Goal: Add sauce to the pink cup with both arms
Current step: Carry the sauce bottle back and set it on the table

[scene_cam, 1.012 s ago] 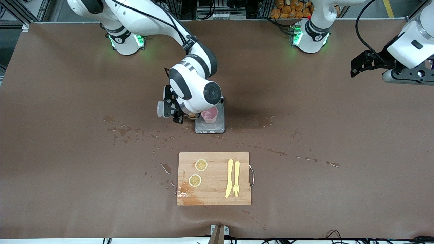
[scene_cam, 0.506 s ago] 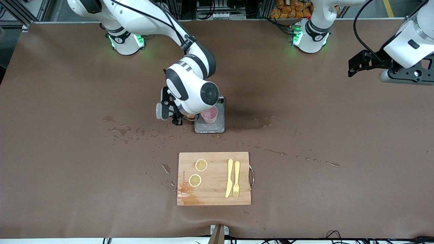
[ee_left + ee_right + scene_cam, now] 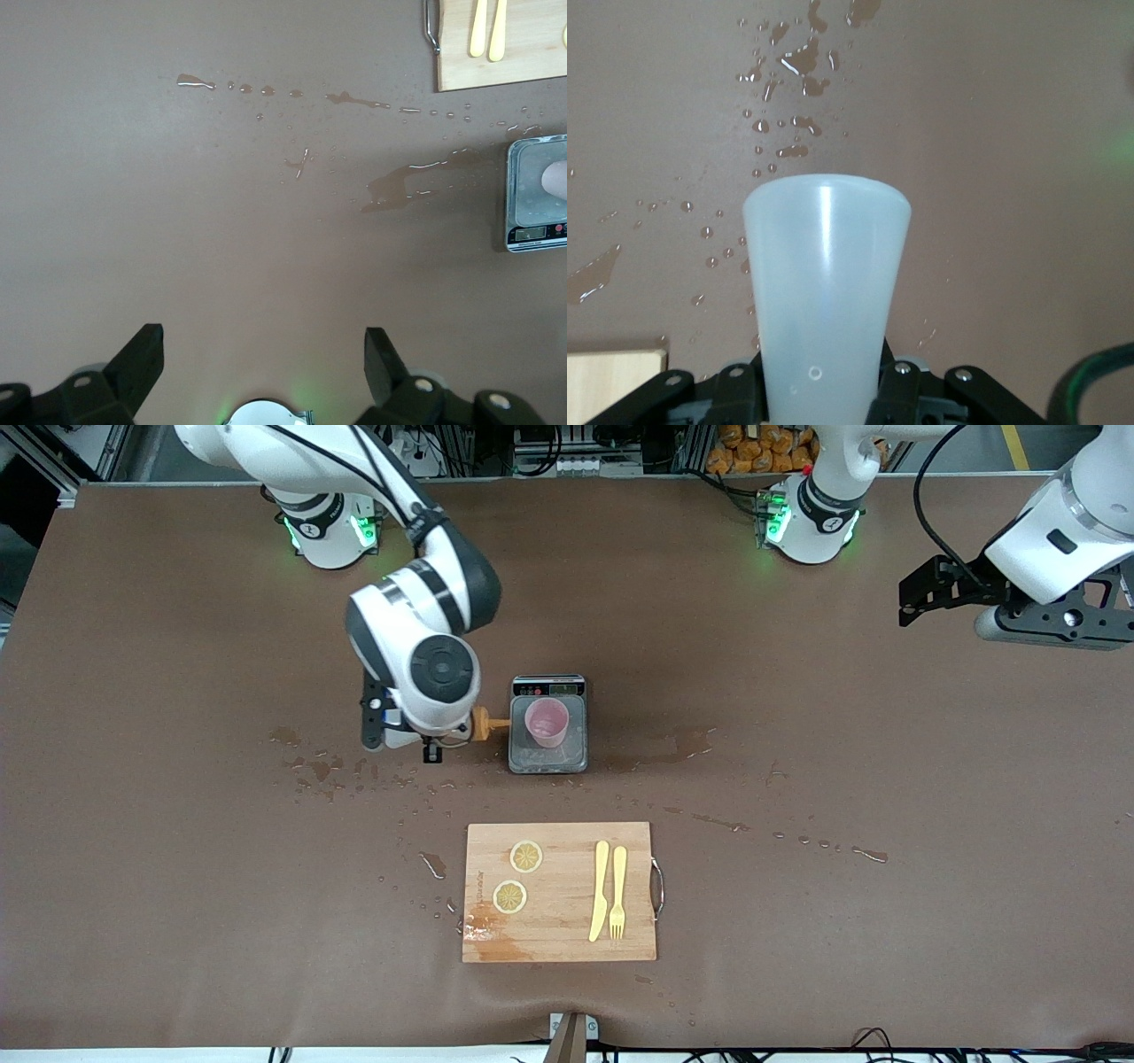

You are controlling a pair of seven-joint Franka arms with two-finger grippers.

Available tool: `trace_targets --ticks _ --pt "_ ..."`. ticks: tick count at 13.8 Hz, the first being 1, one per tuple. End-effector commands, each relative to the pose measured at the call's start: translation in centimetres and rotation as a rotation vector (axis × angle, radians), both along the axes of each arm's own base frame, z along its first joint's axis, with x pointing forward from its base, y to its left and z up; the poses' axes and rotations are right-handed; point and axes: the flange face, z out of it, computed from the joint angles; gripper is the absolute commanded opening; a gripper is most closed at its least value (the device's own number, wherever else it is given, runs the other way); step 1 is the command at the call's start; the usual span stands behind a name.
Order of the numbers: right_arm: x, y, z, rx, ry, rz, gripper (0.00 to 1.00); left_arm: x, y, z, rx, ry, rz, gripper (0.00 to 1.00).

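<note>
The pink cup (image 3: 547,722) stands upright on the grey scale (image 3: 549,760) in the middle of the table. My right gripper (image 3: 425,742) is shut on the sauce bottle (image 3: 481,726) and holds it lying level over the table beside the scale, toward the right arm's end. The orange nozzle points at the cup, with a small gap between them. In the right wrist view the translucent bottle (image 3: 824,292) sits between the fingers (image 3: 897,394). My left gripper (image 3: 905,602) is open and empty, high over the left arm's end; it shows in its wrist view (image 3: 261,354), with the cup (image 3: 556,180) far off.
A wooden cutting board (image 3: 560,943) with two lemon slices (image 3: 526,856), a yellow knife (image 3: 600,890) and a fork (image 3: 617,890) lies nearer the front camera than the scale. Drops and wet patches (image 3: 319,766) are spread over the brown table cover around the scale.
My right arm has drawn back from the cup toward its own end of the table, taking the bottle with it; the nozzle has left the cup. The left gripper has drifted slightly.
</note>
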Motion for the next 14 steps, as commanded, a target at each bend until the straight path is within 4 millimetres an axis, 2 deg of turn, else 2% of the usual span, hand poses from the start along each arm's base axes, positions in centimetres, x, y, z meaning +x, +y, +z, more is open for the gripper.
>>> trace_targets --ticks 1,5,9,11,14 --pt "-0.9 -5.0 2.0 0.138 0.015 -0.022 0.0 0.0 -0.3 0.1 -0.018 -0.006 0.013 1.0" --pt "0.4 -11.7 3.7 0.347 0.059 -0.05 0.0 0.0 -1.4 0.1 -0.02 -0.016 0.001 1.0" --pt "0.7 -21.1 3.4 0.572 0.071 -0.054 0.0 0.0 -2.5 -0.3 -0.017 -0.012 0.009 1.0" --pt "0.5 -25.0 2.9 0.662 0.08 -0.057 0.0 0.0 -2.8 -0.3 -0.017 -0.012 0.004 1.0" --pt "0.3 -33.6 1.5 0.884 0.084 -0.072 0.0 0.0 -2.7 -0.3 -0.017 -0.012 0.007 1.0"
